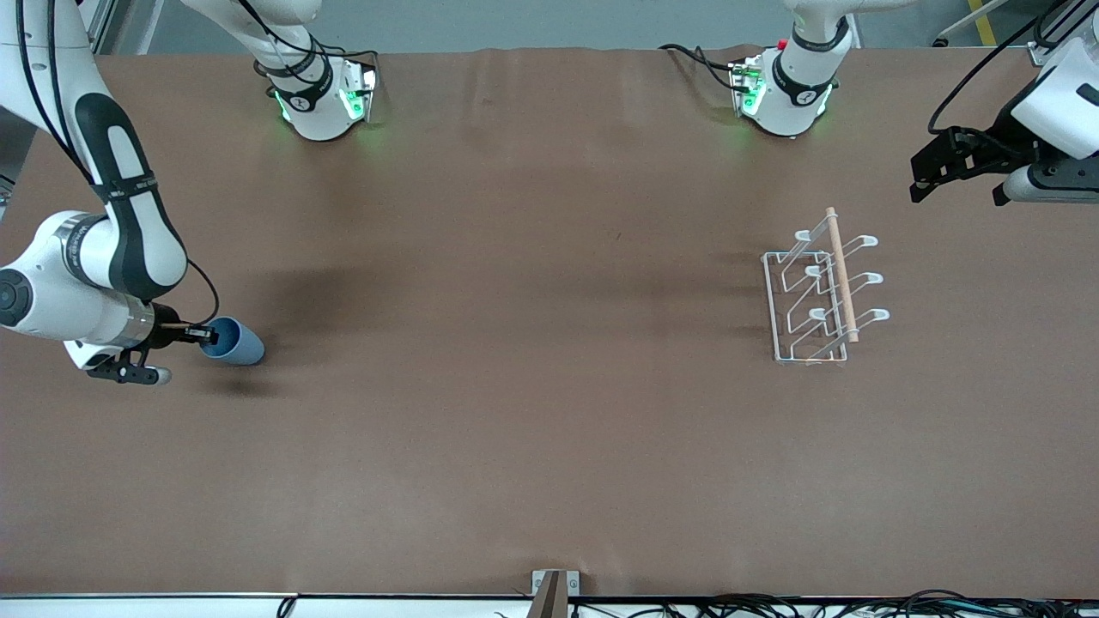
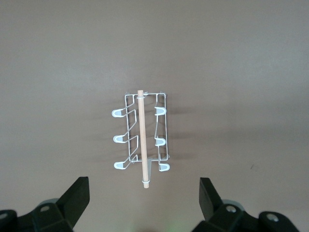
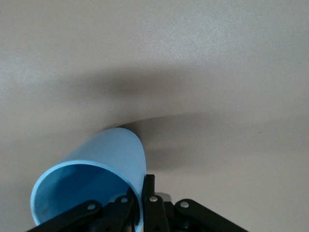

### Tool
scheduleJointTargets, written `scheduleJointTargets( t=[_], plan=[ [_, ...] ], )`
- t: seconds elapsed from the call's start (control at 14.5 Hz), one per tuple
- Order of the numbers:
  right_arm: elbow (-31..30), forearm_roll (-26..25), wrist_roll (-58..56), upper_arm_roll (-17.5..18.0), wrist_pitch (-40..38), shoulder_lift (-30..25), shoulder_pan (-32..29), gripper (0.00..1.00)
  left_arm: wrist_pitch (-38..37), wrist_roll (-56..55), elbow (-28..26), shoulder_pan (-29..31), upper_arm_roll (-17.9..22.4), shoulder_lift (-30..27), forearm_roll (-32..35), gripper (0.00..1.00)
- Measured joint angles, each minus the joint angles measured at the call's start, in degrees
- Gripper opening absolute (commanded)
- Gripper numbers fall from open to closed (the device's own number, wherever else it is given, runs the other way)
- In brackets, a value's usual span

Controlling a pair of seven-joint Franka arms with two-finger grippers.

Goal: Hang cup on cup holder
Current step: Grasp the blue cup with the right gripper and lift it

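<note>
Pinching the rim of the cup (image 1: pixel 233 341), the right gripper (image 1: pixel 204 334) has one finger inside the mouth and one outside the wall — the right wrist view shows the fingers clamped across the blue edge, which the front view only hints at. The cup lies tipped on its side, mouth toward the gripper, low over or on the table (image 1: pixel 515 429) at the right arm's end; contact with the surface cannot be confirmed from either view. A rim grasp of this kind leaves the open mouth free, which in my judgement suits slipping it over a prong. The cup holder (image 1: pixel 820 292) stands well apart, toward the left arm's end, its wooden rod (image 1: pixel 841 275) running along the top. The left gripper (image 1: pixel 962 167) waits up over the table near the holder, fingers spread wide with nothing between them — a state plain in the left wrist view, which also shows all six looped prongs unoccupied, three per side.
</note>
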Motion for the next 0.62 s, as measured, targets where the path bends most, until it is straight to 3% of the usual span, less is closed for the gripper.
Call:
scheduleJointTargets(
  t=[0.34, 0.62],
  plan=[
    [4.1, 4.1, -1.7, 2.3, -11.7, -4.3, 0.2, 0.02, 0.0, 0.0, 0.0, 0.0, -0.1, 0.0, 0.0, 1.0],
    [4.1, 15.8, -5.2, 6.0, -16.3, -5.4, 0.4, 0.02, 0.0, 0.1, 0.0, -0.1, -0.3, 0.0, -0.4, 1.0]
  ],
)
